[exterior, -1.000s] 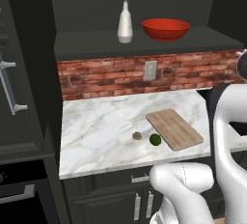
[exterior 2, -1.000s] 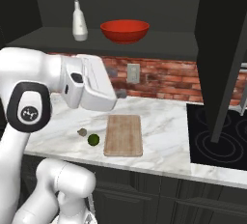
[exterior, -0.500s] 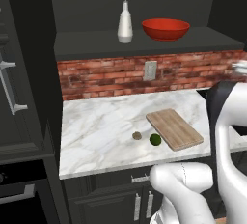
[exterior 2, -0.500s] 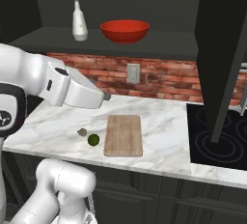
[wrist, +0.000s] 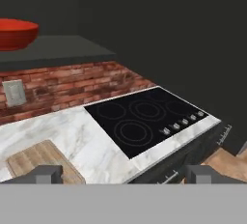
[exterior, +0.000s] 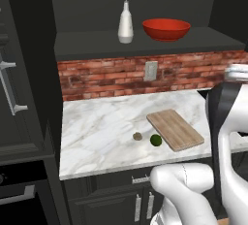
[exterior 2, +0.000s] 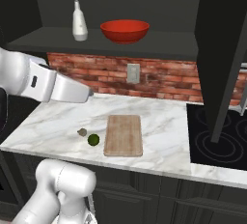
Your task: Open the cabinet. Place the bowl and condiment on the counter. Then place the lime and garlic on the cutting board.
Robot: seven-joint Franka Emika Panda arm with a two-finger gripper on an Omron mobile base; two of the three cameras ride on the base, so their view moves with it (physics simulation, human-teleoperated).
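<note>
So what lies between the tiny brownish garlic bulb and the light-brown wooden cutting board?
The small dark green lime sits between the garlic and the cutting board, apart from both, in both base views.

Cabinet [exterior 2: 222,49] open — glossy red bowl [exterior 2: 124,30] and white squeeze-bottle condiment [exterior 2: 79,21] upright on its shelf, side by side. Wooden cutting board [exterior 2: 124,134] flat on marble counter [exterior 2: 53,121] — dark green lime [exterior 2: 93,139] and brownish garlic [exterior 2: 82,132] just left of board.

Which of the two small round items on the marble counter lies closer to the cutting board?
The lime, the dark green ball, lies closer to the cutting board. The brownish garlic sits farther out on its other side.
</note>
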